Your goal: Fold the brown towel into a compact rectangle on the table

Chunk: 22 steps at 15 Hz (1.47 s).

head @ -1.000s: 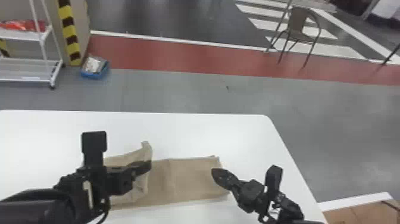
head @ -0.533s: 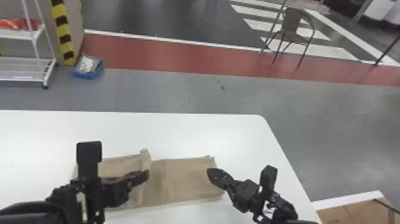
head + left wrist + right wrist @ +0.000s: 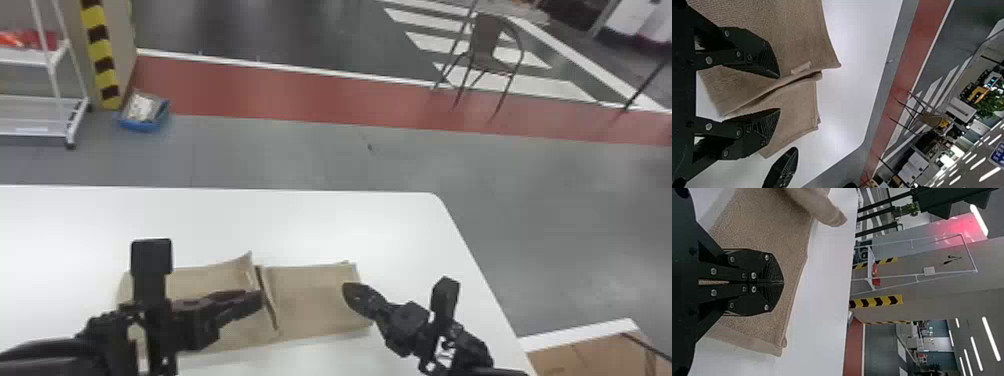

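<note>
The left end effector [image 3: 257, 299] has its fingers apart; in the left wrist view, a raised fold of towel rises in the gap between them without being clamped. Whether either finger touches cloth cannot be determined. The right end effector [image 3: 346, 289] is over the towel's right end, its fingers together; in the right wrist view nothing is pinched at the tips. Contact with the cloth there cannot be determined.

The brown towel [image 3: 315, 300] lies on the white surface [image 3: 325, 225], set in from the far edge and the right edge, its long direction running roughly along the far edge. The right part lies mostly flat. The left part carries a flap with its far corner lifted, and a narrow dark crease divides the two parts. Layered edges show at the right end. A small pale label [image 3: 801, 67] sits by the raised fold.

Beyond the far edge, on the floor, are a blue bin [image 3: 142, 122], a white rack [image 3: 35, 129] and a chair [image 3: 486, 47].
</note>
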Each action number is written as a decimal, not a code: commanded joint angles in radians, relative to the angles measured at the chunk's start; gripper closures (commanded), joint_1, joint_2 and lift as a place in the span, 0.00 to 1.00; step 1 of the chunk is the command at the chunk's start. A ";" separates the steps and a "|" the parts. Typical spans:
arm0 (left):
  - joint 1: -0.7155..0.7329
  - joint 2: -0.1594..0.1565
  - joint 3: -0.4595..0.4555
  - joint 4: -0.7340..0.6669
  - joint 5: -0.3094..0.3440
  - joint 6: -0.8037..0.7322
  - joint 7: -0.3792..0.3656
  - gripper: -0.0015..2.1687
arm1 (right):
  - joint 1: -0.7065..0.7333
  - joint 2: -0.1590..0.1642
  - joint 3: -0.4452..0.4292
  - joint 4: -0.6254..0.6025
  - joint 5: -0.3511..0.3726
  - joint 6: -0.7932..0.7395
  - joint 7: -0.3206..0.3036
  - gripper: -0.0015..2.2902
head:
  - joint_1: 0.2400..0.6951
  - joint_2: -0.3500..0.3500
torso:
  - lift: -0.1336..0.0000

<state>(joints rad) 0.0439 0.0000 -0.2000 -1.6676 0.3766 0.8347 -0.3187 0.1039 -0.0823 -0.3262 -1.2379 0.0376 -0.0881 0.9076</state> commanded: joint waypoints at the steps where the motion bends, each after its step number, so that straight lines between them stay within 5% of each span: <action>1: 0.004 -0.003 -0.012 0.005 0.039 0.011 -0.011 0.03 | -0.010 -0.002 -0.002 -0.002 -0.016 0.029 0.004 0.49 | 1.00 0.04 | 1.00; 4: 0.007 -0.003 0.005 -0.007 0.041 0.045 -0.011 0.03 | -0.024 0.001 0.009 -0.011 -0.024 0.091 0.002 0.49 | 1.00 0.01 | 1.00; 7: 0.014 0.003 0.036 -0.049 0.030 0.064 -0.017 0.03 | -0.039 0.042 0.015 -0.046 -0.035 0.195 -0.016 0.48 | 1.00 0.03 | 1.00; 9: 0.027 0.034 0.077 -0.070 0.030 0.064 -0.034 0.03 | -0.038 0.078 0.033 -0.103 -0.050 0.299 -0.055 0.47 | 1.00 0.07 | 1.00; 11: 0.050 0.044 0.117 -0.084 0.031 0.064 -0.056 0.03 | -0.024 0.083 0.052 -0.186 -0.051 0.397 -0.075 0.26 | 1.00 0.12 | 1.00; 15: 0.073 0.075 0.151 -0.093 0.036 0.064 -0.066 0.03 | 0.000 0.083 0.142 -0.282 -0.145 0.621 -0.225 0.25 | 1.00 0.23 | 1.00; 22: 0.071 0.075 0.159 -0.066 0.033 0.051 -0.091 0.03 | -0.004 0.083 0.236 -0.295 -0.211 0.689 -0.383 0.25 | 1.00 0.35 | 1.00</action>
<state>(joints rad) 0.1152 0.0751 -0.0414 -1.7412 0.4100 0.8910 -0.4092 0.1048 -0.0016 -0.1127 -1.5323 -0.1659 0.5897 0.5406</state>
